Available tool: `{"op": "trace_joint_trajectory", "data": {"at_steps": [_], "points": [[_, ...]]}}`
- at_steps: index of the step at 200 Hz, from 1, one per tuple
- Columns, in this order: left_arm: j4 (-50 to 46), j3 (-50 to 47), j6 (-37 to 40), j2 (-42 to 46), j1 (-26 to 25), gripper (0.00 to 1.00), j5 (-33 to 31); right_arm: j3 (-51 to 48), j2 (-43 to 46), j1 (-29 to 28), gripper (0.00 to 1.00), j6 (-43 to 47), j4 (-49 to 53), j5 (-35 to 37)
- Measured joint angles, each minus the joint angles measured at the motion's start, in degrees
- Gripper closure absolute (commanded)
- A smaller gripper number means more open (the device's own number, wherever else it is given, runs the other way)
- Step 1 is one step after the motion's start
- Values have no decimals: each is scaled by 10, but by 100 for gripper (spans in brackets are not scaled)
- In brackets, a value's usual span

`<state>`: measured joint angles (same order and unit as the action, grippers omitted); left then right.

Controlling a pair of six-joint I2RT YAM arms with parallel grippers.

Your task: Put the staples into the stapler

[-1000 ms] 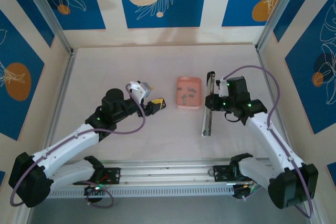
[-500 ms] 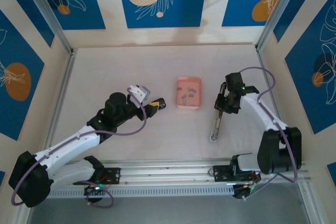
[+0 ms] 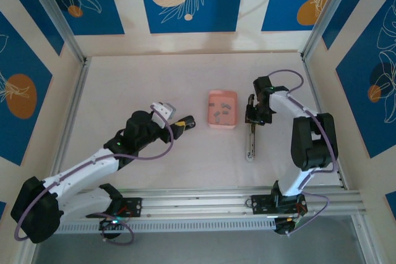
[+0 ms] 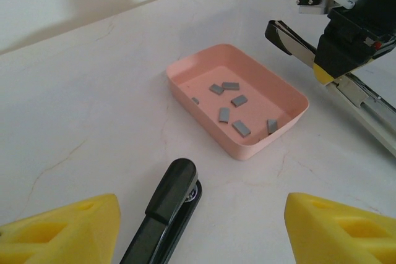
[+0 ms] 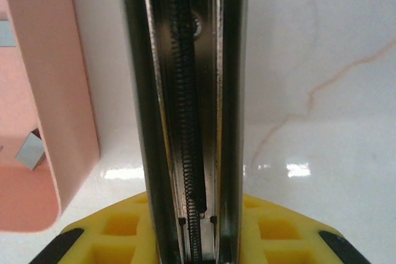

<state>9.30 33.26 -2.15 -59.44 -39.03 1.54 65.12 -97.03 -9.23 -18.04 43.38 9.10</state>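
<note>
The right claw point(image 3: 253, 115), on its sharply folded arm, pinches the opened stapler point(image 3: 250, 143) beside the pink tray point(image 4: 207, 129) holding the staples point(image 4: 224, 114), while the outstretched left claw point(image 3: 184, 122) hangs spread.

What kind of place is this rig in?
Probably a lab robot cell: a pale tabletop boxed in by blue printed wall panels, with an aluminium mounting rail along the near edge.

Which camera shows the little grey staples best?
The left wrist view: the staples lie spread in the pink tray, each clear. The top view shows tiny specks; the right wrist view catches a couple at its edge.
</note>
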Motion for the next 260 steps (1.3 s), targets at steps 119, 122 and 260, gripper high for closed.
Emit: {"op": "trace_joint_trajectory", "data": {"at_steps": [119,122,260], "points": [[-133,69,-9,-75,3,22,-12,13,94,-39,48,9,49,-4],[-139,77,-6,-79,3,23,-10,8,108,-40,48,8,45,-9],[-457,449,168,-437,43,27,94,-246,360,-177,48,-169,-196,-88]]}}
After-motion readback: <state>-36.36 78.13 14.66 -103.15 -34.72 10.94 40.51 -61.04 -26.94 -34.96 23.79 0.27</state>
